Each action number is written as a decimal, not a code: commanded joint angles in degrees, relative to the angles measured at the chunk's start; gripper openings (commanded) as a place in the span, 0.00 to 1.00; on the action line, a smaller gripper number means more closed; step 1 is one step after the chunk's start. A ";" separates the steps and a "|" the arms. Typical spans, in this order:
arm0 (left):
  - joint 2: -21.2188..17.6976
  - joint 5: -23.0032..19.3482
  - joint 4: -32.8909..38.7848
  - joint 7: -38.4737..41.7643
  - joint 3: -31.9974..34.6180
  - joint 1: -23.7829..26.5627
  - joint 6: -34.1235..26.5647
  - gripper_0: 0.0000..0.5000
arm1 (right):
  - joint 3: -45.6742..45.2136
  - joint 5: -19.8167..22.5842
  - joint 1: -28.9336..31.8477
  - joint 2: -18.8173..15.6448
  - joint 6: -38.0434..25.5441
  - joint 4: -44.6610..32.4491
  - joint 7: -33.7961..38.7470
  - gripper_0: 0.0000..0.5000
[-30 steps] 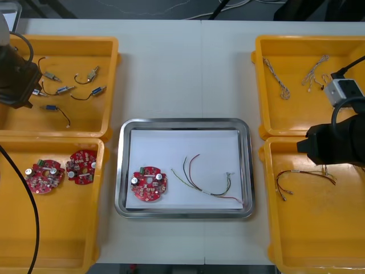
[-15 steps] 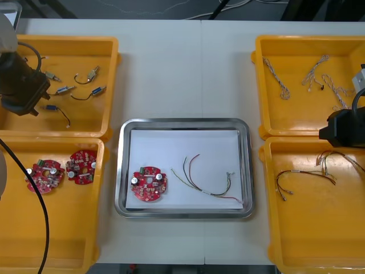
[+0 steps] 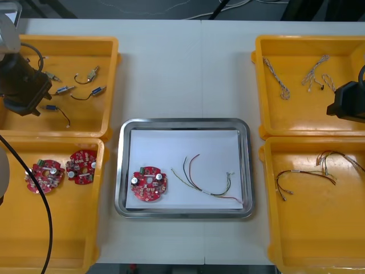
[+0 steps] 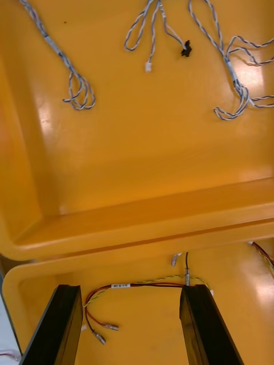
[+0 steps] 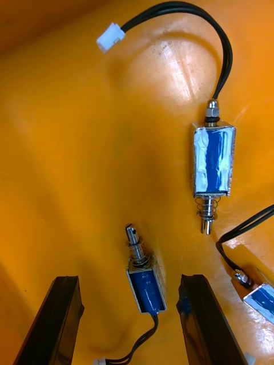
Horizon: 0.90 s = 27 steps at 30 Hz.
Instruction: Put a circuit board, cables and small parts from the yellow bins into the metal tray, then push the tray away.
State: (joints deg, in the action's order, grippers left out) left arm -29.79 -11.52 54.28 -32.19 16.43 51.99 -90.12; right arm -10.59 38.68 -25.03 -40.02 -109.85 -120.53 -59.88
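Light surface [image 3: 188, 68] seen from steeply above, with a metal tray [image 3: 183, 123] at its centre and yellow bins [image 3: 261, 57] in pairs at either side. White inside, the tray holds a round red circuit board [image 3: 149, 184] near its left near corner and, apart from it to the right, a red and yellow cable [image 3: 208, 181]. On the floor of the left far bin [image 3: 112, 80] lie several small metal parts [image 3: 64, 89] with black leads. In the left near bin [image 3: 63, 245], two more boards [image 3: 44, 176] sit side by side close to the far wall. Twisted blue and white cables [image 3: 280, 83] lie in the right far bin [image 3: 261, 108], and red and yellow cables [image 3: 305, 177] in the right near bin [image 3: 308, 245]. Hanging low over the outer side of the left far bin, the left claw [image 5: 130, 279] has its fingers spread wide and grips nothing. A blue-bodied part [image 5: 145, 285] rests on the bin floor between them, nearer one finger, with no visible contact. Beyond the fingertips lies a second part [image 5: 214, 162] with a curved black lead. Over the wall shared by the two right bins, near their outer side, the right claw [image 4: 130, 288] likewise has its fingers set wide apart, with nothing held. The red and yellow cables show below the gap, and the blue and white cables lie well beyond.
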 commanded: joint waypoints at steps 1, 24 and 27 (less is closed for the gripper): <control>0.70 0.97 -2.08 0.20 1.68 4.52 1.70 1.00 | 2.42 -2.91 -4.41 -1.99 -0.15 4.25 -2.52 1.00; 2.37 1.85 -5.59 1.95 1.06 5.22 3.81 1.00 | 6.81 -10.38 -13.73 -1.99 13.61 24.47 -5.95 1.00; 2.45 1.94 -5.68 2.22 0.98 5.22 3.81 1.00 | 6.90 -10.55 -14.43 -1.99 15.10 26.58 -6.21 1.00</control>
State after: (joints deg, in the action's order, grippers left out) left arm -28.09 -10.40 48.39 -32.16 16.73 54.21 -86.80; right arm -4.41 28.83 -36.43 -40.03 -96.08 -94.88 -64.65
